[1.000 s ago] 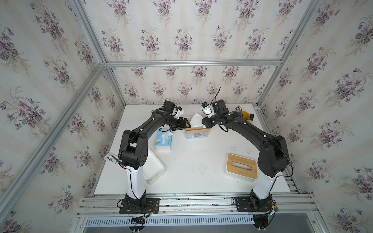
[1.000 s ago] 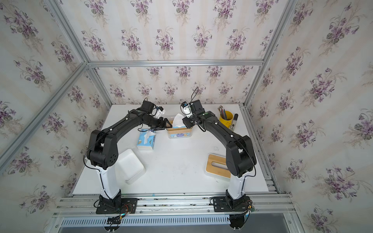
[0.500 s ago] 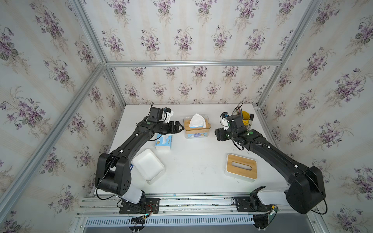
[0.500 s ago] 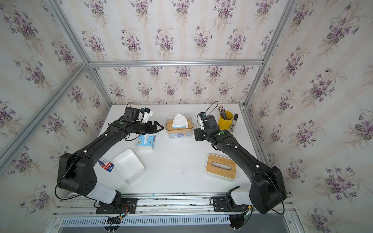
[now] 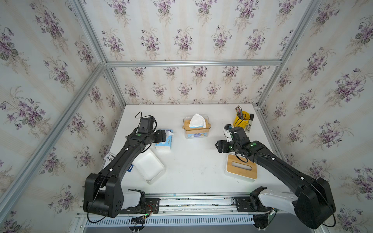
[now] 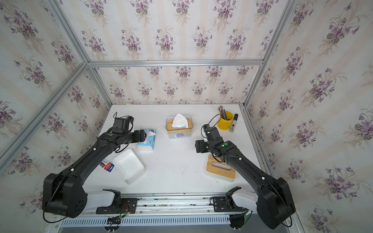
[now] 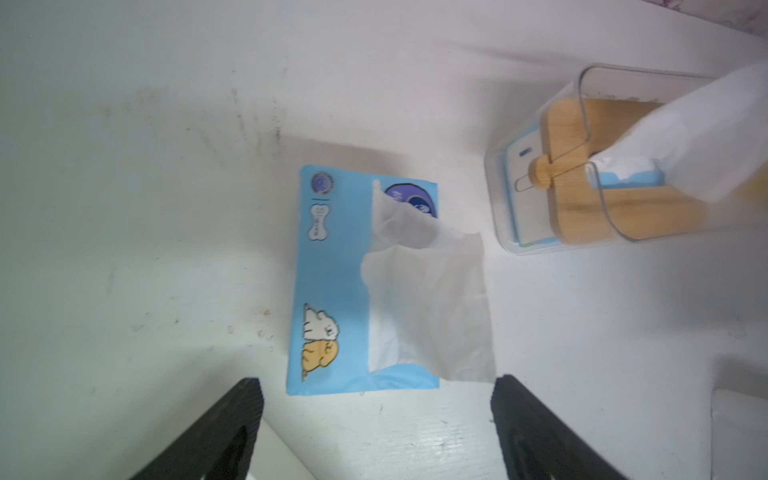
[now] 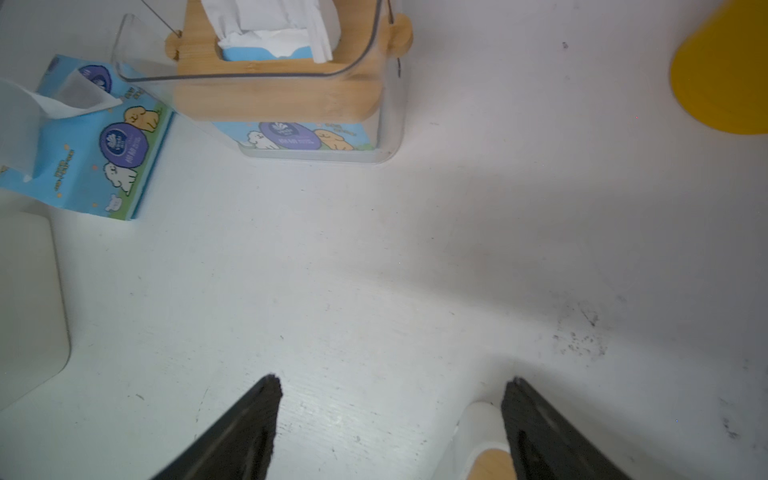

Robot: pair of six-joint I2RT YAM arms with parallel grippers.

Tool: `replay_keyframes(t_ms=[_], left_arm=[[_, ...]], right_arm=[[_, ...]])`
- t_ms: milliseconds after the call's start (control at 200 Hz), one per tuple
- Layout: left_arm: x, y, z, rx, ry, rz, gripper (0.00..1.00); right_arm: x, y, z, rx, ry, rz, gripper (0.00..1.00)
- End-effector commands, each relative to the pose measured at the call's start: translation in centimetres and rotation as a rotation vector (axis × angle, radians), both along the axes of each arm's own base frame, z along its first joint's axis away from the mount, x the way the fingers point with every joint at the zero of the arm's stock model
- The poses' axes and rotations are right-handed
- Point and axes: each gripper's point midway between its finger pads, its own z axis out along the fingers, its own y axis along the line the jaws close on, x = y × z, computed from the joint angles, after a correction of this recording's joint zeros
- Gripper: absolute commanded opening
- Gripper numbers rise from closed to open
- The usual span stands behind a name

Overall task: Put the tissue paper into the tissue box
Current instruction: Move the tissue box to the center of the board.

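A clear tissue box [image 5: 196, 134] [image 6: 178, 134] with a bamboo lid stands at the back middle of the table. A blue pack sits inside it, and white tissue paper [image 5: 197, 120] [image 8: 266, 25] sticks up through the lid's slot. A second blue tissue pack [image 5: 163, 142] [image 7: 332, 282] lies flat to its left, one sheet pulled loose. My left gripper [image 7: 376, 384] hovers open just short of this pack, nothing between its fingers. My right gripper [image 8: 392, 384] [image 5: 219, 146] hangs open over bare table to the right of the clear box, also with nothing in it.
An open white tub [image 5: 149, 167] lies at the front left beside my left arm. A white box with a slotted bamboo lid [image 5: 241, 169] sits under my right forearm. A yellow pencil cup [image 5: 241, 121] and a marker [image 5: 249, 124] stand at the back right.
Both arms have drawn back from the clear box toward the front of the table, left to the left and right to the right. Both grippers have opened wider.
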Motion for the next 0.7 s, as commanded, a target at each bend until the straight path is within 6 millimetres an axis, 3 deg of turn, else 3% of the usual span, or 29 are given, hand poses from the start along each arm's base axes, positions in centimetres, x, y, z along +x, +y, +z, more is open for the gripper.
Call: replay_keyframes(t_ms=[0, 290, 410, 694], left_arm=[[-0.2, 2.0, 0.5, 0.039, -0.049, 0.092, 0.9], [-5.3, 2.0, -4.3, 0.001, 0.148, 0.114, 0.84], [-6.0, 0.2, -6.0, -0.039, 0.194, 0.078, 0.8], [-7.6, -1.2, -9.1, -0.004, 0.247, 0.06, 0.62]], right_arm=[[0.0, 2.3, 0.5, 0.07, -0.008, 0.073, 0.87], [0.5, 3.4, 0.5, 0.098, -0.042, 0.118, 0.87], [0.6, 3.8, -0.3, 0.103, -0.027, 0.132, 0.86], [0.3, 3.9, -0.4, 0.107, -0.029, 0.144, 0.86]])
